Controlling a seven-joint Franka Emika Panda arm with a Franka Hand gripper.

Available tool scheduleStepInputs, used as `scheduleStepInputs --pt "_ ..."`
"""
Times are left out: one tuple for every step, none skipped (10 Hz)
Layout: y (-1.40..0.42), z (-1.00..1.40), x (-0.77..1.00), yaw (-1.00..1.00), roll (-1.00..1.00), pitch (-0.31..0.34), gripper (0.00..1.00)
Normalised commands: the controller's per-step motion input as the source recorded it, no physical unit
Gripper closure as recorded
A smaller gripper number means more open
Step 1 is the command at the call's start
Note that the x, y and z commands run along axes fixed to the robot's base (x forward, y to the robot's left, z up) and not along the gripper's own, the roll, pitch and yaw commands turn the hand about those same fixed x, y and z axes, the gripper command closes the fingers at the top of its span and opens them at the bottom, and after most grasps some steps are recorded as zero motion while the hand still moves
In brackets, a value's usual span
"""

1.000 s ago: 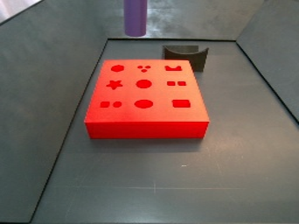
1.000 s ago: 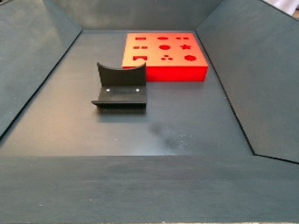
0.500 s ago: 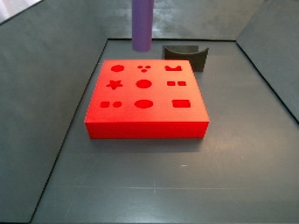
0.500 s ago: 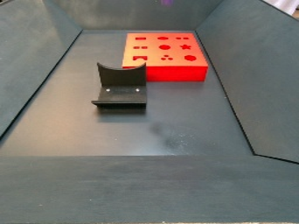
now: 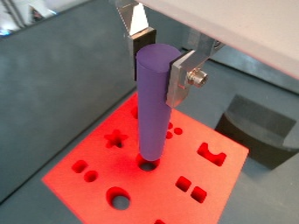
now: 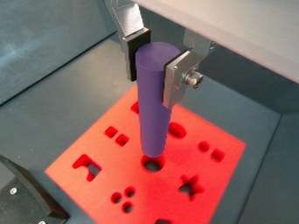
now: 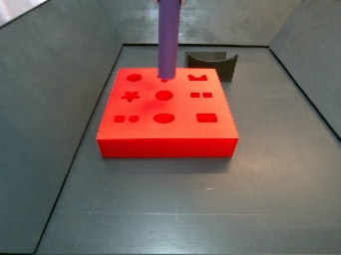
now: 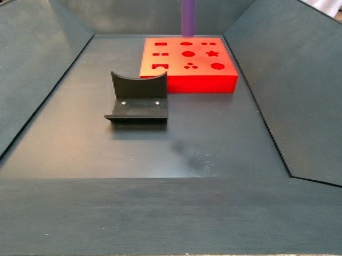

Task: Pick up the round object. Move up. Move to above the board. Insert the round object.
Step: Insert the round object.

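Observation:
My gripper (image 5: 160,59) is shut on the round object, a tall purple cylinder peg (image 5: 153,105), and holds it upright above the red board (image 5: 93,179). In both wrist views the peg's lower end hangs right over a round hole near the board's middle (image 6: 151,163). The same grip shows in a wrist view (image 6: 156,61). In a side view the peg (image 7: 170,40) comes down from the top edge with its tip just above the board (image 7: 167,139). In a side view only the peg's lower part (image 8: 190,17) shows above the board (image 8: 190,76). The gripper itself is out of both side views.
A dark grey curved block (image 8: 136,100) stands on the floor beside the board, also in a side view (image 7: 212,64) and in both wrist views (image 5: 257,131) (image 6: 26,194). Grey sloping walls (image 7: 54,70) enclose the floor.
The peg has come down steadily toward the board over the last second. The board and the dark block have not moved.

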Motion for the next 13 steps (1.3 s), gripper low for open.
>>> scheduleStepInputs --pt "0.14 -0.76 -0.04 -0.35 -0.03 -0.184 1.0" --pt "0.0 -0.52 -0.02 -0.22 0.0 -0.193 1.0" --pt "-0.05 -0.15 -0.11 -0.08 0.0 -0.111 1.0" --pt "-0.05 -0.13 -0.25 -0.08 0.01 -0.134 1.0" --pt "-0.05 -0.08 -0.29 -0.09 0.0 -0.153 1.0" --pt "-0.03 -0.09 -0.32 -0.09 0.0 -0.136 1.0" --pt "0.0 -0.27 -0.2 -0.04 0.03 -0.151 1.0" --pt "0.0 -0.54 0.0 -0.02 0.06 -0.16 1.0" --pt "0.0 -0.64 0.31 -0.02 0.08 -0.049 1.0" --pt "0.0 -0.61 0.49 -0.02 0.06 0.003 1.0" --pt "0.01 -0.55 0.49 -0.03 0.04 0.029 1.0" --pt "0.03 -0.54 0.43 -0.02 0.04 0.03 1.0" --pt "0.01 -0.53 0.15 0.0 0.06 0.0 1.0"
